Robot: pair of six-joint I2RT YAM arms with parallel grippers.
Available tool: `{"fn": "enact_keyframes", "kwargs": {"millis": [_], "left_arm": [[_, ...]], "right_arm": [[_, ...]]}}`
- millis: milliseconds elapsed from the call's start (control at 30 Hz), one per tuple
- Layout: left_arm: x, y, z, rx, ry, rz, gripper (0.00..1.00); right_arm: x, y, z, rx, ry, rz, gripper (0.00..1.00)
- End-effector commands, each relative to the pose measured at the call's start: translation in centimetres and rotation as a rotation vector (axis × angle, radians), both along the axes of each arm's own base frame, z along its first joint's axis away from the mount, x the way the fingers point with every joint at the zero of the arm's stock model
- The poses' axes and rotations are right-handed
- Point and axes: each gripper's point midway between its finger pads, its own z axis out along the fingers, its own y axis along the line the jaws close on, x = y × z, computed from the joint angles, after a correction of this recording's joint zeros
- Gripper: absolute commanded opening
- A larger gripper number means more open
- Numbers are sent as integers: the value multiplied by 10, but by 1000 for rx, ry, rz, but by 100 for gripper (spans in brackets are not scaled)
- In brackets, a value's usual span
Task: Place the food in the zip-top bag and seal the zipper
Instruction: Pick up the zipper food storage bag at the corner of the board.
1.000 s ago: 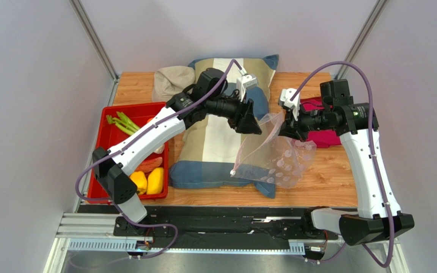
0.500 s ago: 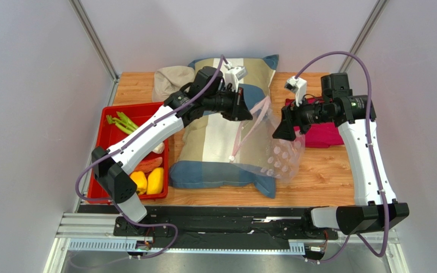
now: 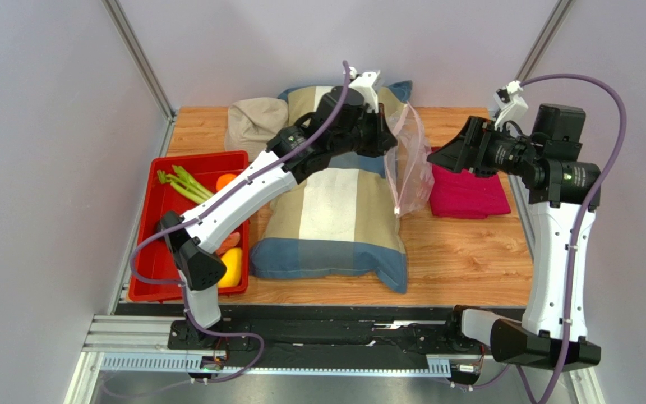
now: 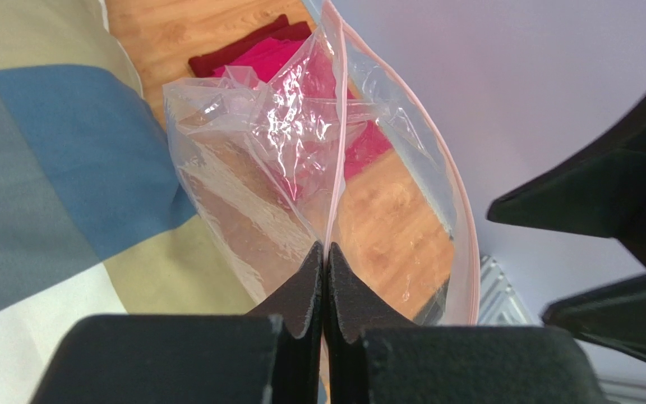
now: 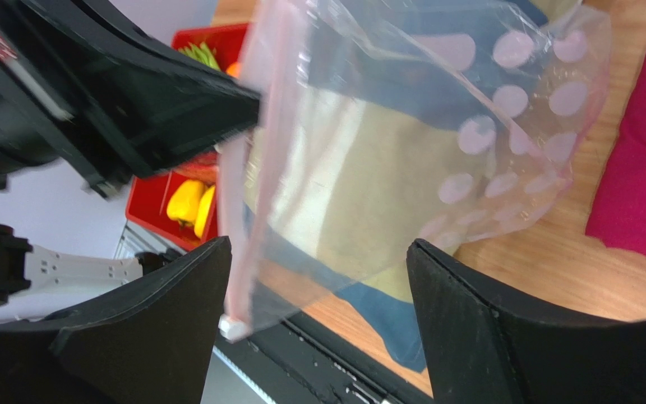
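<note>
The zip-top bag (image 3: 416,166) hangs in the air over the right edge of the pillow, held at its mouth by my left gripper (image 3: 391,140). In the left wrist view that gripper (image 4: 326,254) is shut on the pink zipper (image 4: 336,181), and the crinkled bag (image 4: 250,143) sags beyond it. My right gripper (image 3: 441,157) stands open just right of the bag. In its own view the gripper (image 5: 318,257) has the dotted bag (image 5: 436,126) hanging ahead of the fingers. The food lies in the red tray (image 3: 145,290): celery (image 3: 185,181), an orange (image 3: 225,179), a yellow pepper (image 3: 232,266).
A striped blue and beige pillow (image 3: 335,210) fills the table's middle, with a beige cloth item beside its back left corner. A folded magenta cloth (image 3: 470,189) lies on the wood at the right, under my right gripper. Grey walls close in both sides.
My right gripper let go of the bag, opened and drew back to the right. My left gripper shut on the bag's mouth and carried it up and toward the back.
</note>
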Motion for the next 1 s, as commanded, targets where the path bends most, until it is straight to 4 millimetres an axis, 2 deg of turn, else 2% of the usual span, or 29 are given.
{"fn": "enact_keyframes", "kwargs": {"millis": [0, 133, 200, 333, 467, 533, 567, 633, 667, 733, 800, 833, 867, 900, 933, 967], "left_arm": [[-3, -9, 29, 33, -164, 65, 0], [-5, -17, 27, 75, -221, 56, 0], [-7, -20, 27, 81, -234, 53, 0], [-9, -22, 25, 84, -232, 40, 0], [-18, -27, 21, 78, -224, -16, 0], [-22, -28, 23, 62, -230, -43, 0], [-27, -32, 20, 59, -223, -76, 0], [-32, -33, 19, 59, -223, -108, 0], [-37, -35, 13, 63, -214, -141, 0], [-44, -32, 16, 57, -224, -178, 0], [-44, -26, 8, 64, -208, -193, 1], [-45, -18, 16, 46, -210, -191, 7], [-38, -7, 11, 44, -180, -201, 13], [-36, 0, 14, 31, -158, -197, 26], [-34, 15, 25, 13, -158, -184, 35], [-36, 23, 22, 12, -132, -202, 43]], "right_arm": [[3, 1, 41, 30, -106, -75, 80], [11, -7, 29, -32, -88, -115, 76], [12, -5, 22, -61, -82, -103, 72], [19, -13, 1, -177, -73, -133, 63], [19, -17, -19, -213, -14, -130, 38], [19, -14, -20, -201, -10, -114, 33], [19, -13, -21, -194, -9, -105, 17], [17, -11, -21, -188, -8, -96, 4], [16, -11, -23, -189, -3, -94, 0], [11, -9, -23, -185, -6, -79, 0], [6, -8, -25, -175, 0, -81, 0], [0, -8, -21, -174, -17, -88, 0], [-2, -9, -21, -175, -20, -97, 0], [-5, -9, -23, -174, -14, -106, 0], [-10, -11, -19, -176, -32, -119, 0], [-13, -12, -19, -178, -38, -127, 0]]}}
